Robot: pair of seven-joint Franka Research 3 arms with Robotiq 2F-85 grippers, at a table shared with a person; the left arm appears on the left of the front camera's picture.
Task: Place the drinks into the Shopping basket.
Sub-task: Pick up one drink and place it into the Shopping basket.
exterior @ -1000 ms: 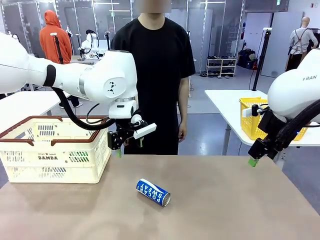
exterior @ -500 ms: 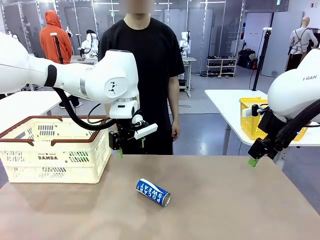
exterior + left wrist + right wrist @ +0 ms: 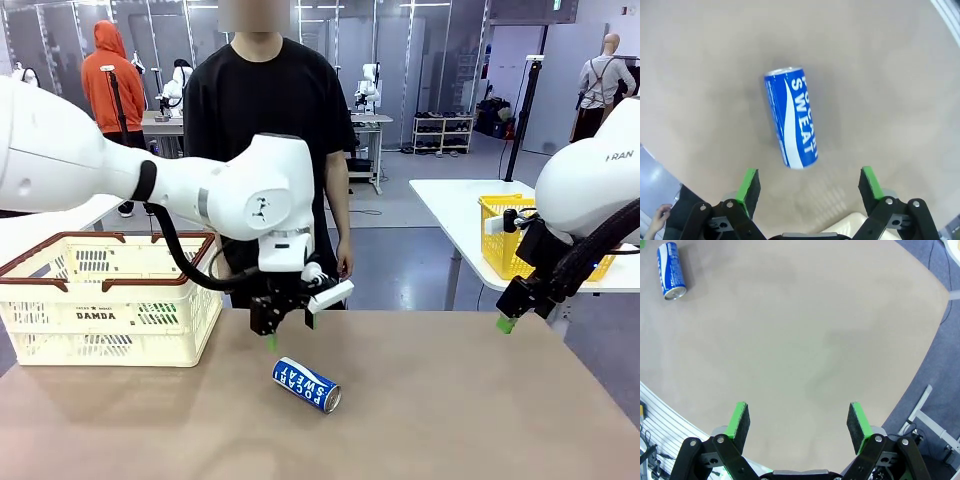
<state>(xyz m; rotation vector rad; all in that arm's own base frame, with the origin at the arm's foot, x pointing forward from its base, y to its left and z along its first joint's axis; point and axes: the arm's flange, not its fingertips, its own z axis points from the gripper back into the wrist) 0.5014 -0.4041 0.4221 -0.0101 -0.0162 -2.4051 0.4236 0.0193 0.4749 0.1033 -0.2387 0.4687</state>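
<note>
The left hand (image 3: pixel 271 335) has swung from beside the basket (image 3: pixel 110 310) to above the can (image 3: pixel 307 384) — jaws wide, empty. The right hand (image 3: pixel 507 322) stays parked at the table (image 3: pixel 450 410) edge — wide open too.

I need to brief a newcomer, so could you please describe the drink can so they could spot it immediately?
Start at the cream shopping basket on the brown table. To its right lies a slim blue can with white lettering, on its side.
</note>
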